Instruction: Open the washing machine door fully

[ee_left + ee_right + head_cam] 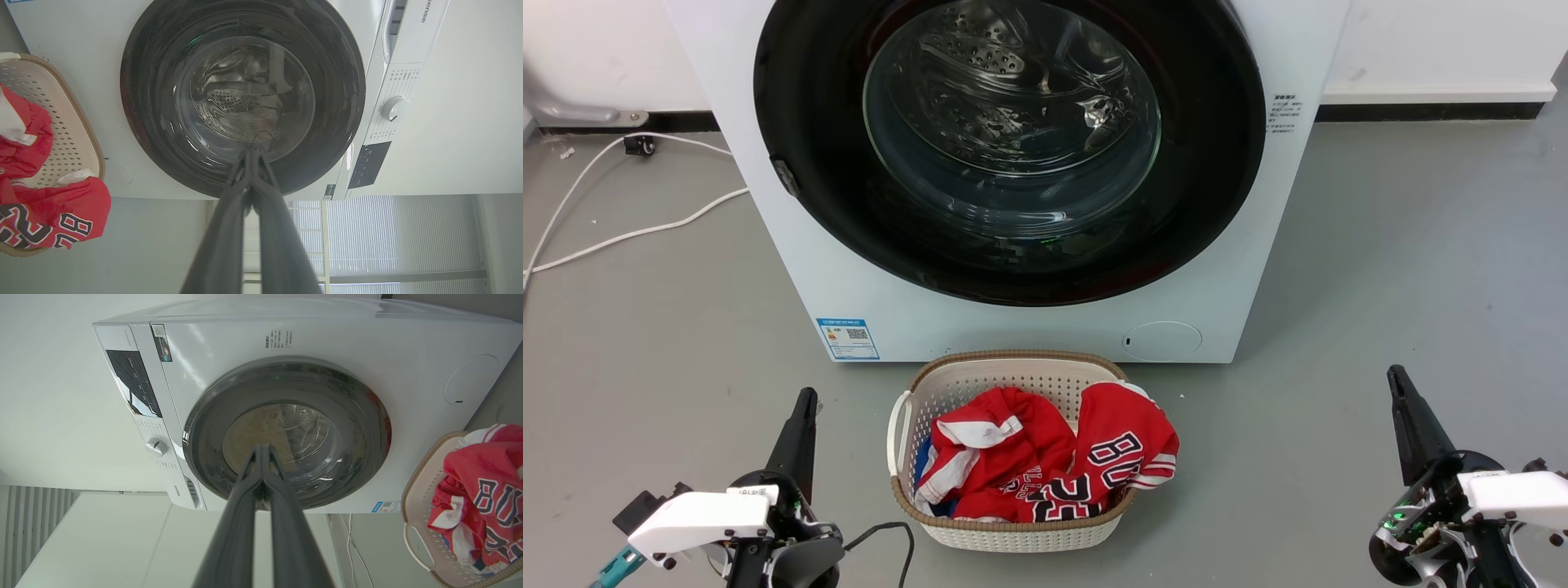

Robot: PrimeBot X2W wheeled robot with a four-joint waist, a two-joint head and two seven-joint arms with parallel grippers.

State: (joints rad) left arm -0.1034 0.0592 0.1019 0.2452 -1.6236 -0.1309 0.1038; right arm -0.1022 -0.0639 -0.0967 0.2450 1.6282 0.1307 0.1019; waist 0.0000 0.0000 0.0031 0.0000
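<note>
Grey floor [1405, 269], white wall [1437, 41] behind, and square in the head view sits the washing machine [792, 269]. The washing machine door [833, 188] lies closed, flat against the white front. Its glossy black ring takes up nearly the whole width of the machine. At its centre bulges the clear glass bowl [1013, 163], and through it you can make out the perforated steel drum [988, 57]. There is a small dark catch on the ring's left edge.

Low on the front panel there's a blue label sticker [848, 338] at the left corner and a round flap [1162, 340] toward the right. The left wrist view picks up a white control dial [394, 108] on the panel above the door.

Just in front of the machine, on the floor, stands a cream basket [1005, 531] with a brown rim, heaped with red jerseys [1045, 457] lettered in black and white. A white cable [621, 237] trails across the floor off to the left.

Now the arms. The left gripper [805, 400] is low at the left of the basket, well apart from the door, with its fingers pressed together and nothing between them. The right gripper [1395, 377] mirrors it on the far side, also closed up tight and holding nothing. Both wrist views look along the closed fingers toward the door's glass.
</note>
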